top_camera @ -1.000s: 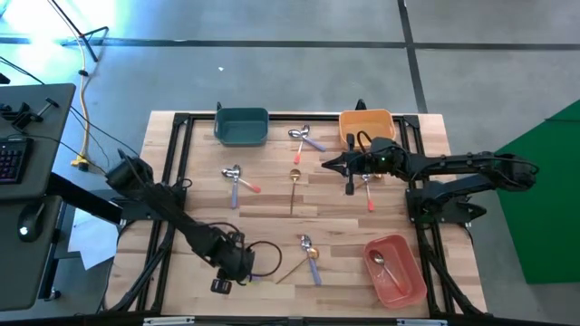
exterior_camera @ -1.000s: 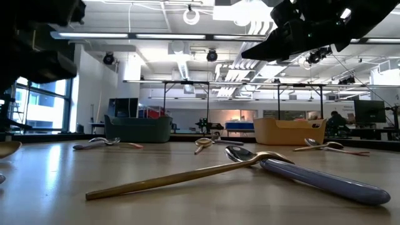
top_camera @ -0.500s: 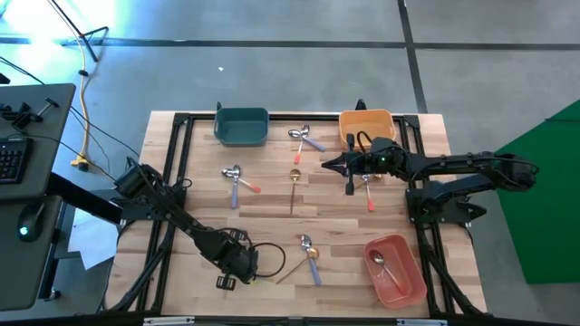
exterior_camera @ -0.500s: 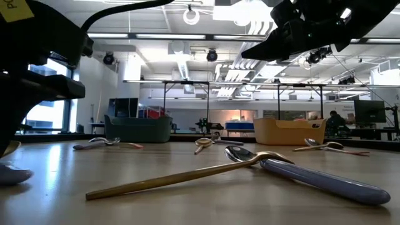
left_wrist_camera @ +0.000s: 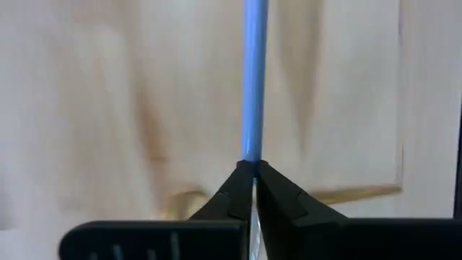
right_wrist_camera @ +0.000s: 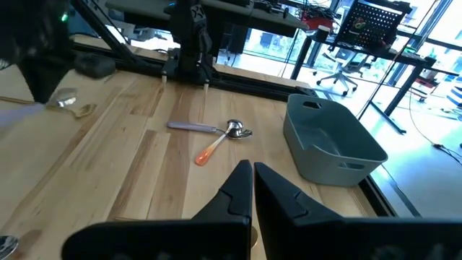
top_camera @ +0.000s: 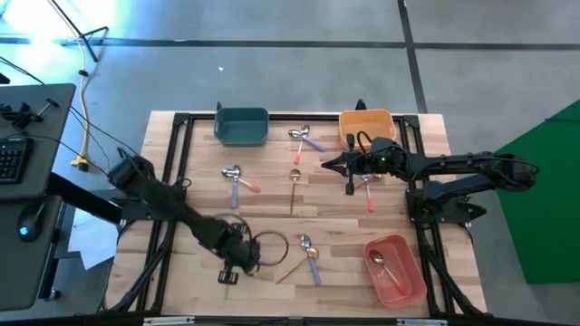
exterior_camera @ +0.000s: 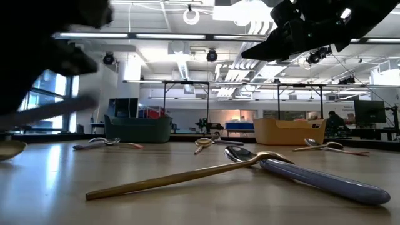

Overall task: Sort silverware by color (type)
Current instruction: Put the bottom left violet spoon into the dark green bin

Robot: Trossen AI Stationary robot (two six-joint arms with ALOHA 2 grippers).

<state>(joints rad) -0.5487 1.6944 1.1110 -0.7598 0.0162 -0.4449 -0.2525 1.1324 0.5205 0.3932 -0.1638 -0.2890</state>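
Observation:
Silverware lies scattered on the wooden table (top_camera: pixel 199 213): a crossed pair (top_camera: pixel 305 138), another pair (top_camera: pixel 237 178), a gold spoon (top_camera: pixel 294 186), and a gold and a lavender-handled piece (top_camera: pixel 308 254). One spoon (top_camera: pixel 381 264) lies in the red-pink bin (top_camera: pixel 406 282). My left gripper (top_camera: pixel 243 258), near the table's front left, is shut on a lavender-blue handle (left_wrist_camera: pixel 253 87). My right gripper (top_camera: pixel 328 165) hovers shut beside the orange bin (top_camera: pixel 367 124), over red-handled pieces (top_camera: pixel 369 195). My left gripper pinches the lavender-blue handle (left_wrist_camera: pixel 252 153) between its two fingertips (left_wrist_camera: pixel 234 189). The handle runs straight on from the fingers, along them, over the table. Its head is out of view. In the low view a blurred pale bar (exterior_camera: pixel 56 112) shows clear of the table.
A teal bin (top_camera: pixel 241 126) stands at the far edge, left of the orange one. A black frame (top_camera: pixel 177 172) rims the table. A gold spoon's bowl (exterior_camera: pixel 9 150) lies under my left arm. Free wood lies between the middle spoons and the near pair.
My left gripper has shifted slightly toward the table's right and taken hold of the lavender-handled piece. That piece lay on the table at the low view's left half a second ago and now shows raised off it, blurred.

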